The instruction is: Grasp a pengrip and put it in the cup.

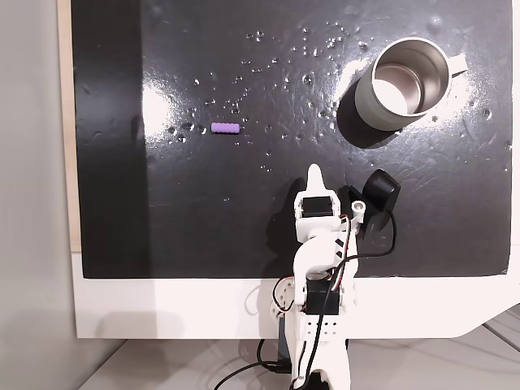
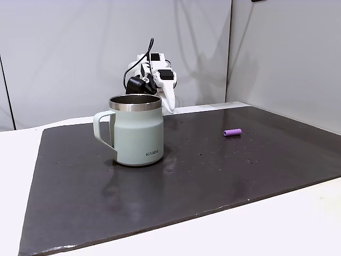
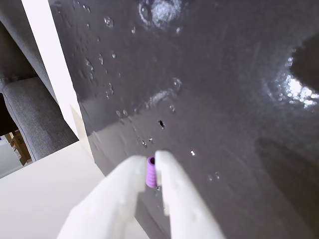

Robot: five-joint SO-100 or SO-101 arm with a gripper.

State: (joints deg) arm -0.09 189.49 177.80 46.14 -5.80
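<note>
The light-purple ribbed pengrip (image 1: 226, 127) lies on its side on the black mat, left of centre in a fixed view, and at the right (image 2: 232, 132) in another fixed view. The pale grey cup (image 1: 403, 84) stands upright at the mat's far right corner, its steel inside bare, and it is near the camera (image 2: 136, 133). My white gripper (image 1: 315, 174) hovers over the mat's near middle, well short of the pengrip, fingers together and holding nothing. In the wrist view the pengrip (image 3: 151, 174) shows through the thin slit between the fingertips of the gripper (image 3: 149, 158), lying farther off on the mat.
The black mat (image 1: 244, 236) is speckled with small shiny dents and glare. It lies on a white table (image 1: 162, 309) whose edge runs along the arm's base. A grey upholstered chair (image 3: 30, 114) stands beyond the table's side.
</note>
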